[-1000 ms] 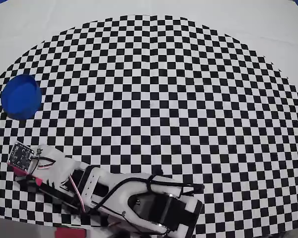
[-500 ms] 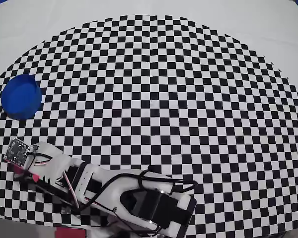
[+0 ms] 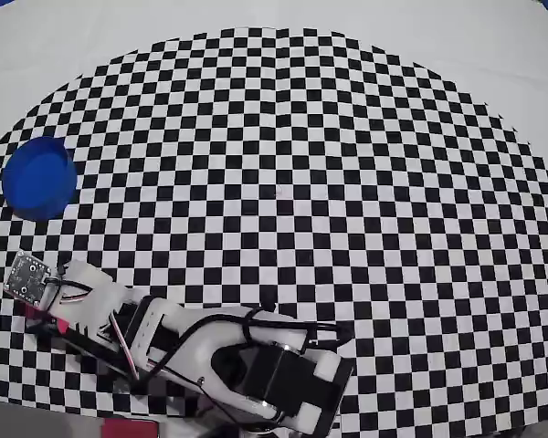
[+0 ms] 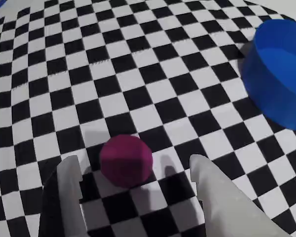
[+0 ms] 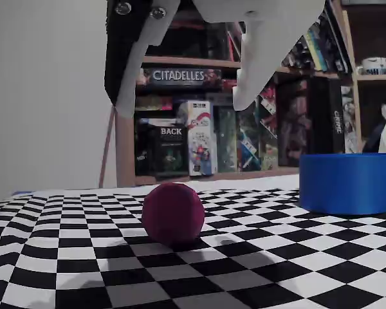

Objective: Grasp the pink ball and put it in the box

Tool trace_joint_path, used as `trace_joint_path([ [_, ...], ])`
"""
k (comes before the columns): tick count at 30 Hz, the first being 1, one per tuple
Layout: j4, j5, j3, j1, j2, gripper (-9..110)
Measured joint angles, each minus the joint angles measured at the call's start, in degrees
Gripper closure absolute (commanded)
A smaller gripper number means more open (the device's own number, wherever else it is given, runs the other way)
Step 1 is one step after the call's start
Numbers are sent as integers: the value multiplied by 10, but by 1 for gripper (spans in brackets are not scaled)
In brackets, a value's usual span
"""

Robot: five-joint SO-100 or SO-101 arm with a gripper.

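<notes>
The pink ball (image 4: 126, 160) rests on the checkered mat, and in the fixed view the pink ball (image 5: 172, 212) sits left of the box (image 5: 349, 183). My gripper (image 4: 134, 159) is open, with one white finger (image 4: 71, 190) left of the ball and the other right of it, neither touching. Seen from the fixed view, the gripper (image 5: 182, 106) hangs well above the ball. The blue round box (image 4: 281, 79) stands at the upper right of the wrist view and at the mat's left edge, box (image 3: 38, 178), in the overhead view. From overhead the arm hides the ball.
The white arm body (image 3: 256, 365) lies along the mat's lower left in the overhead view. Plain white cloth (image 3: 274, 14) surrounds the checkered mat (image 3: 283, 182). Shelves of board games (image 5: 180, 148) stand behind the table in the fixed view.
In the overhead view the arm's wrist end has shifted slightly left and up, toward the box. The box has not moved.
</notes>
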Motion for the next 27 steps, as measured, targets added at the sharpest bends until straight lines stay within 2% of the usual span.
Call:
trace_joint_path([
  [27,15,0,-81,0,-117,76],
])
